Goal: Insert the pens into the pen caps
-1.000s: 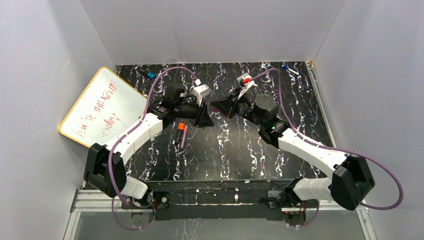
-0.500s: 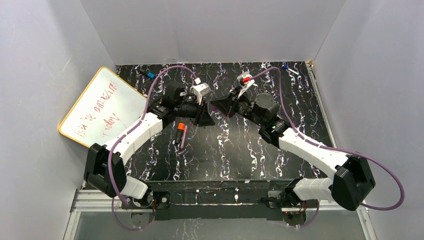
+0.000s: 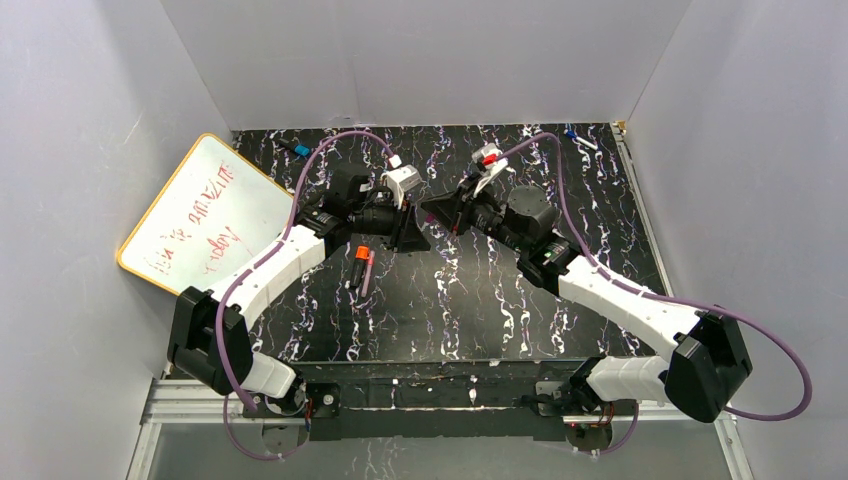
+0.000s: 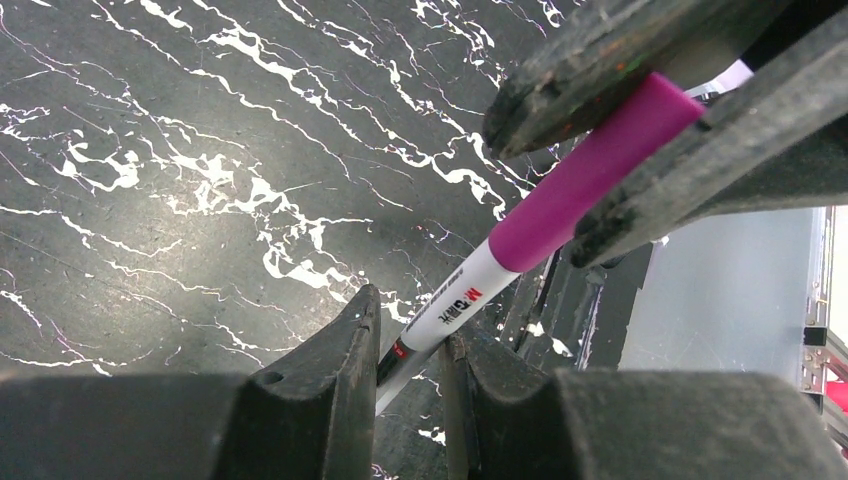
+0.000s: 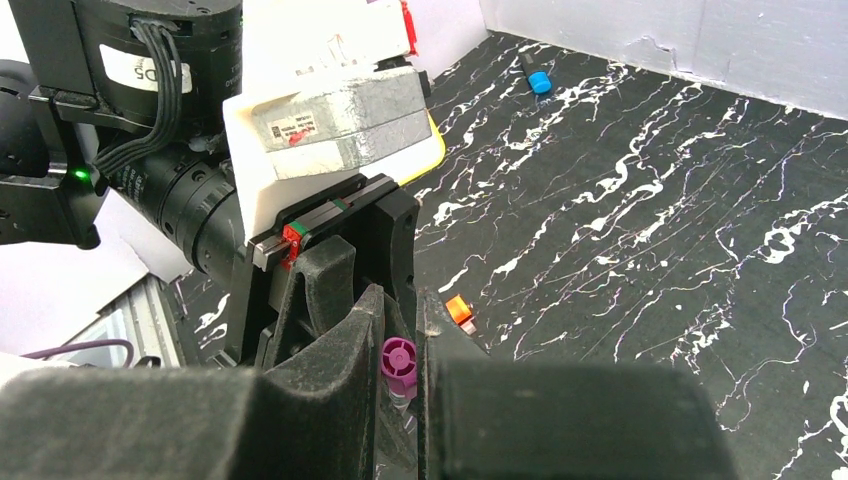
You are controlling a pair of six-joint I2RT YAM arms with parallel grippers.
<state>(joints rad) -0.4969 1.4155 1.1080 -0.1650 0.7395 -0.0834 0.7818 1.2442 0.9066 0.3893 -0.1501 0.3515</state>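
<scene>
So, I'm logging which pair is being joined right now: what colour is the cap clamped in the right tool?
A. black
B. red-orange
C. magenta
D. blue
C: the cap pinched in the right tool is magenta, and the left wrist view shows it meeting the white pen that the left tool holds.
</scene>
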